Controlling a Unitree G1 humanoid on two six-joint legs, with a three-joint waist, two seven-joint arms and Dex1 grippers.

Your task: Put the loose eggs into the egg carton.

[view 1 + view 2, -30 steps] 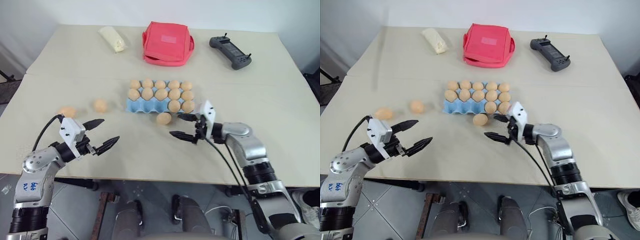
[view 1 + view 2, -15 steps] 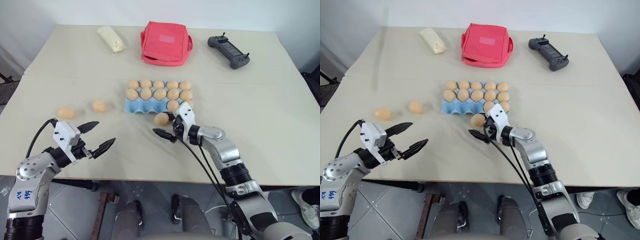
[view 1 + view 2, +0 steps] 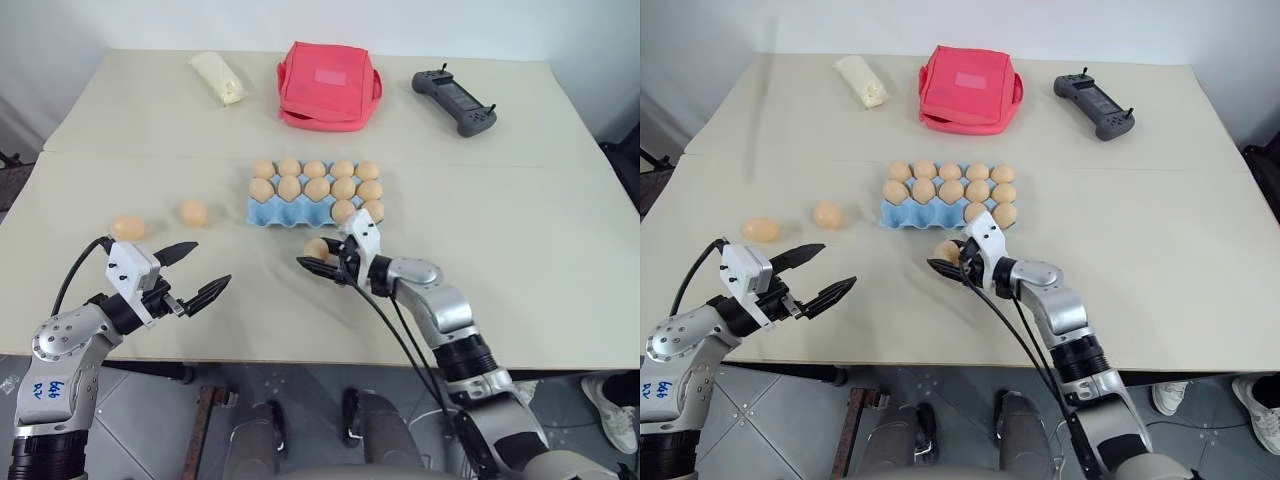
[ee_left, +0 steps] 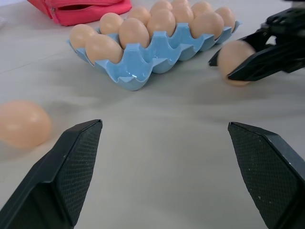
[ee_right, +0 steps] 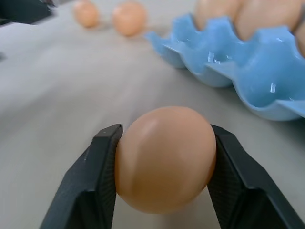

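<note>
Black fingers of the right gripper (image 3: 948,262) pinch one smooth tan egg (image 5: 164,157) just before the light blue moulded egg carton (image 3: 275,210). Lift gently and set it in an empty front cup. Left of the carton, the left gripper (image 3: 193,274) is spread empty, two loose eggs (image 3: 194,212) beyond it.

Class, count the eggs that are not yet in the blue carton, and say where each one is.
3. Two loose eggs lie on the table left of the egg carton: one farther left, one nearer it. The third egg is clamped in the right gripper just before the carton.
</note>
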